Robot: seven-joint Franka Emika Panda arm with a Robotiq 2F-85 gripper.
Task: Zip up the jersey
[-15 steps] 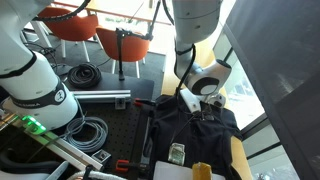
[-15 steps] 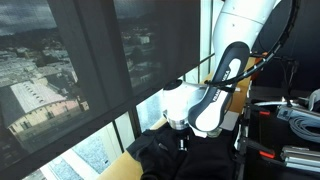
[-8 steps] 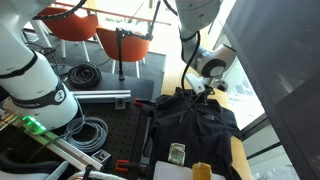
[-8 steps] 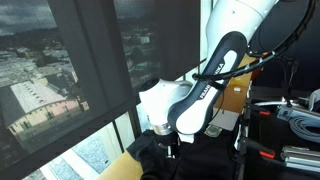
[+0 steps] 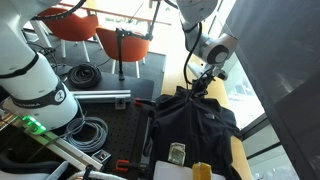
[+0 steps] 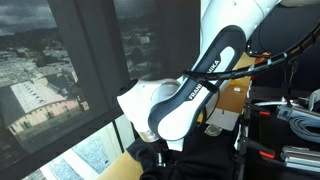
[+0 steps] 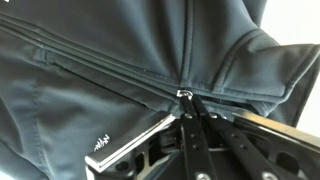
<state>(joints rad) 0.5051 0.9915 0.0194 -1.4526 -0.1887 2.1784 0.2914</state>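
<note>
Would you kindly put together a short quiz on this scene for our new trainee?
1. True or false: in the wrist view the gripper is shut on the zipper pull of the jersey.
2. Where on the jersey is the zipper pull? A: at the bottom hem. B: close to the collar. C: on a sleeve.
3. Fill in: the chairs behind the table in an exterior view are ____ in colour.
Key: 1 true; 2 B; 3 orange.
</note>
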